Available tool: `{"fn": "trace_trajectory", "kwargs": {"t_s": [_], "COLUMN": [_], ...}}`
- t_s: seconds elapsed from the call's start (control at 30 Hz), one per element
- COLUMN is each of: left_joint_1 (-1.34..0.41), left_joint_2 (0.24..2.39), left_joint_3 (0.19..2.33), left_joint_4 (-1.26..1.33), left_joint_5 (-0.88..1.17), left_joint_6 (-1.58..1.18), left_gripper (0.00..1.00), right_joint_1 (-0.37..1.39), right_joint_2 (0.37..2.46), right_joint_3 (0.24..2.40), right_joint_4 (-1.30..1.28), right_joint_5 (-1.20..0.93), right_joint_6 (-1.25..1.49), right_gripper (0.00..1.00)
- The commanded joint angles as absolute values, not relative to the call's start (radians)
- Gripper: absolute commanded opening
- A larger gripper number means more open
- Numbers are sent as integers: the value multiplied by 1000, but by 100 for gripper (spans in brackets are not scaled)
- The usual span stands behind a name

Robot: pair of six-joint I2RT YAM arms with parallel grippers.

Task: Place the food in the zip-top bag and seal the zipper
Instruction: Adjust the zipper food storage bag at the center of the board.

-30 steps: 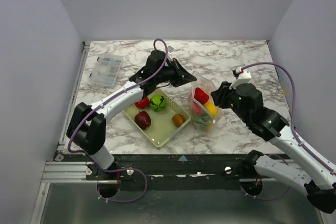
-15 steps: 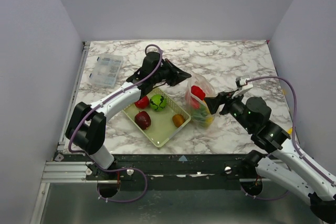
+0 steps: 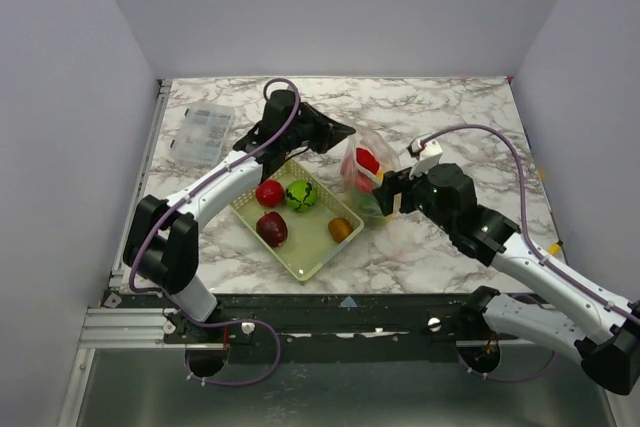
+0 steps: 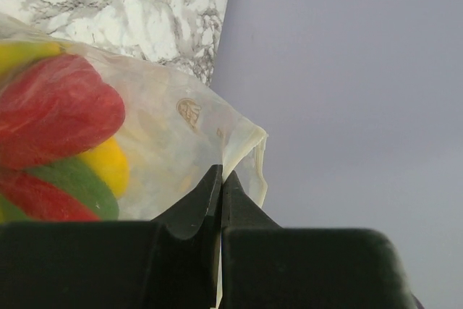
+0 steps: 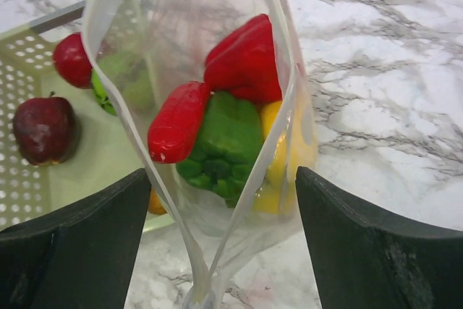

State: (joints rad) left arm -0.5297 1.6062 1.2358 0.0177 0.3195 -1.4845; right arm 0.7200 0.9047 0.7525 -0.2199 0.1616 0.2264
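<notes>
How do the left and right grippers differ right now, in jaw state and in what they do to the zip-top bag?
The left gripper is shut, pinching an edge of the zip-top bag; the right gripper is wide open and holds nothing. The left gripper grips the bag from its far side, while the right gripper faces it from the near right, one finger on each side of it. Both are working at the same bag.
</notes>
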Motion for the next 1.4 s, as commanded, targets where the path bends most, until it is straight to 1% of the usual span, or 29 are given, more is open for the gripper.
{"fn": "trace_trajectory", "kwargs": {"t_s": [0.0, 0.07, 0.13, 0.23, 0.37, 0.4, 0.43, 0.53, 0.6, 0.73, 0.8, 0.87, 0.97, 1.07, 1.13, 1.17, 1.2, 1.27, 1.37], "left_joint_1": [-514, -510, -506, -498, -485, -483, -481, -474, -466, -455, -451, -452, -456, -471, -488, -491, -499, -511, -531], "left_joint_2": [1606, 1604, 1603, 1592, 1577, 1570, 1564, 1539, 1507, 1411, 1351, 1319, 1338, 1364, 1363, 1370, 1379, 1399, 1423], "left_joint_3": [1285, 1290, 1297, 1296, 1283, 1279, 1275, 1275, 1270, 1230, 1201, 1183, 1255, 1270, 1235, 1229, 1244, 1292, 1324], "left_joint_4": [7, 2, -15, -38, -51, -50, -47, -54, -63, -80, -35, 67, 81, 167, 222, 205, 131, -16, -141], "left_joint_5": [278, 273, 272, 270, 284, 292, 299, 329, 338, 314, 331, 400, 512, 708, 818, 899, 936, 954, 963], "left_joint_6": [-1539, -1536, -1524, -1503, -1454, -1440, -1418, -1326, -1252, -1086, -971, -842, -615, -384, -167, -39, 89, 324, 544], "left_gripper": [0, 0, 0, 0, 1, 5, 13, 35, 47, 62, 66, 66, 65, 65, 64, 65, 67, 67, 68], "right_joint_1": [743, 745, 744, 745, 744, 744, 745, 745, 744, 744, 743, 743, 736, 721, 715, 711, 708, 701, 702], "right_joint_2": [970, 997, 1009, 1012, 1000, 997, 997, 1004, 1009, 1002, 990, 976, 955, 962, 973, 974, 972, 956, 942], "right_joint_3": [809, 820, 820, 809, 768, 754, 747, 734, 726, 715, 709, 701, 679, 675, 676, 676, 675, 669, 663], "right_joint_4": [-241, -233, -205, -150, -50, -26, -11, 29, 46, 73, 78, 89, 126, 147, 149, 149, 148, 151, 142], "right_joint_5": [343, 377, 395, 396, 366, 343, 336, 340, 338, 332, 323, 310, 261, 216, 199, 193, 181, 158, 132], "right_joint_6": [171, 159, 147, 118, 86, 72, 63, 54, 49, 41, 28, 10, -46, -64, -72, -71, -70, -64, -60], "right_gripper": [82, 76, 67, 49, 28, 23, 19, 1, 1, 0, 1, 1, 1, 1, 1, 1, 1, 1, 1]}}
